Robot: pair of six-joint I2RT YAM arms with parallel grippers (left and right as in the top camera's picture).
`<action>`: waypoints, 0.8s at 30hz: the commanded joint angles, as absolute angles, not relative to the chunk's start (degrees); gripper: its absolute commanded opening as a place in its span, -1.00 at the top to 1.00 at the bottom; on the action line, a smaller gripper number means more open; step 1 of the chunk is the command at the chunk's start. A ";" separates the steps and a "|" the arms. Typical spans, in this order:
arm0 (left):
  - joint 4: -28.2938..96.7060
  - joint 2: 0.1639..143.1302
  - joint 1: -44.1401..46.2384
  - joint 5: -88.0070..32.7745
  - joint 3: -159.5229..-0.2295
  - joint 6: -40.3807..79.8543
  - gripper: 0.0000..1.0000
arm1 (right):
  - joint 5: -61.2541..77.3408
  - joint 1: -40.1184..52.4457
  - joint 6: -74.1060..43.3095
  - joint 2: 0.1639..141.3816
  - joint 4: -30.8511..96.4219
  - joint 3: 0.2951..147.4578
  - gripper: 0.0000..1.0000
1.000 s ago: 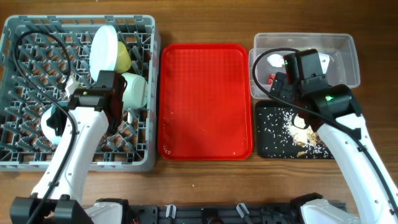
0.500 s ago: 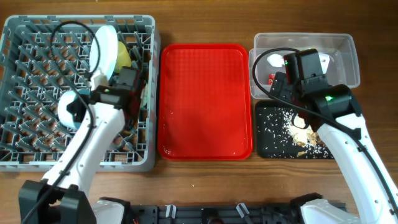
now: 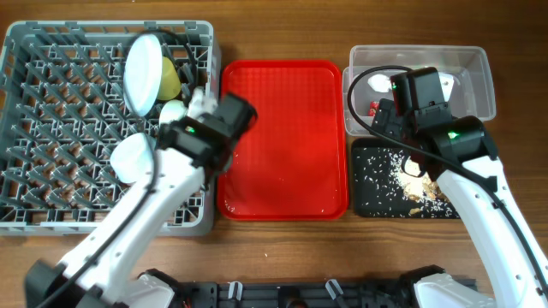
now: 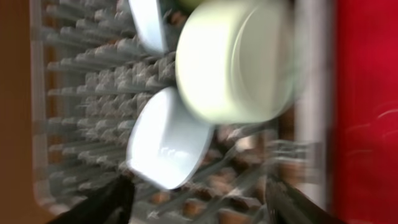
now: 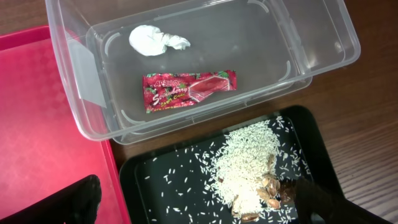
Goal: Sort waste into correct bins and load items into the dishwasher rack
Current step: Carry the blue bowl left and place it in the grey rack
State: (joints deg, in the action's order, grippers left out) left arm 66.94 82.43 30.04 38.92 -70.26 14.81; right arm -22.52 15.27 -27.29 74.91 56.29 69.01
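The grey dishwasher rack (image 3: 51, 128) holds an upright pale blue plate (image 3: 144, 70), a yellow cup (image 3: 173, 81) and a pale bowl (image 3: 174, 111). The blurred left wrist view shows that bowl (image 4: 236, 59) beside a second whitish bowl (image 4: 168, 140). My left gripper (image 4: 199, 205) hangs open above the rack pegs, holding nothing, near the rack's right edge (image 3: 224, 115). The clear tub (image 5: 323, 56) contains a red wrapper (image 5: 188, 90) and a white tissue (image 5: 155, 40). Rice scraps (image 5: 249, 162) lie in the black tray (image 5: 155, 180). My right gripper (image 5: 199, 205) is open over that tray.
A large red serving tray (image 3: 282, 137) lies between the rack and the two bins. The tub sits behind the black tray at the right (image 3: 368, 184). Bare wooden table (image 3: 282, 248) runs along the front edge.
My left arm has swung right across the rack toward its right edge, and its jaws have opened. The right arm has not moved.
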 commanded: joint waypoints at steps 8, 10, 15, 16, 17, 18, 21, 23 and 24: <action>58.06 76.05 2.13 6.22 -82.24 23.64 -1.00 | -22.39 15.09 -27.00 75.55 56.16 68.95 -0.99; 58.06 76.18 0.10 6.22 -82.24 23.64 -1.00 | -22.41 15.07 -27.03 75.55 56.16 68.95 -0.99; 58.04 76.18 -0.01 6.22 -82.24 23.62 -1.00 | -22.41 15.09 -27.00 75.55 56.16 68.95 -0.99; 58.04 76.18 -0.01 6.22 -82.24 23.62 -1.00 | -22.41 15.07 -27.00 75.55 56.16 68.95 -0.99; 58.04 76.18 -0.01 6.22 -82.24 23.62 -1.00 | -22.41 15.09 -27.00 75.55 56.16 68.95 -1.00; 58.04 76.18 -0.01 6.22 -82.24 23.62 -1.00 | -22.41 15.09 -27.00 75.55 56.16 68.95 -1.00; 58.06 76.18 -0.01 6.22 -82.24 23.62 -1.00 | -21.93 15.14 -27.00 70.74 55.07 67.16 -1.00; 58.04 76.18 -0.01 6.22 -82.24 23.62 -1.00 | -22.02 15.14 -26.94 62.94 55.16 67.02 -1.00; 58.04 76.18 -0.01 6.22 -82.24 23.62 -1.00 | -22.11 15.14 -26.96 59.55 54.98 67.02 -1.00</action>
